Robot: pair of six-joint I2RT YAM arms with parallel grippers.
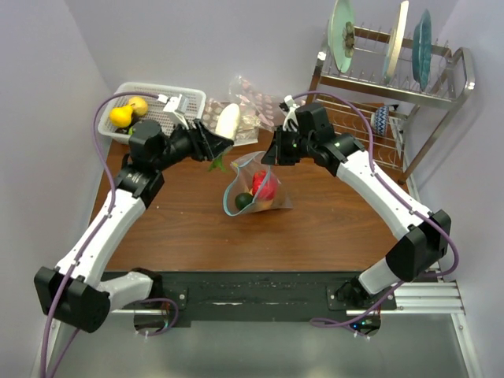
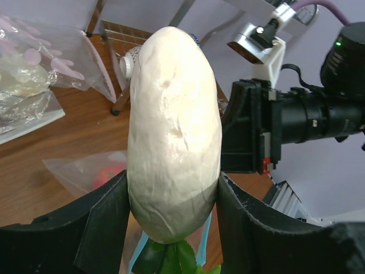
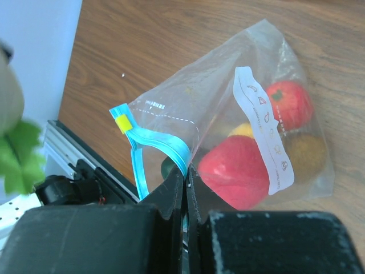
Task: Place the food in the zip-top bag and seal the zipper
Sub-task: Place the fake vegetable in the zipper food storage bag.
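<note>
Bare wood all round the zip-top bag at table centre. Reaches inward from both sides: grasps white radish in left gripper, raised just far-left of bag; pinches blue zipper in right gripper, clenched.

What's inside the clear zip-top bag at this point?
Inside the clear blue-rimmed plastic bag: two red plastic fruits, a yellow piece, a brownish round one, a dark green one. The white printed label hides parts.
</note>
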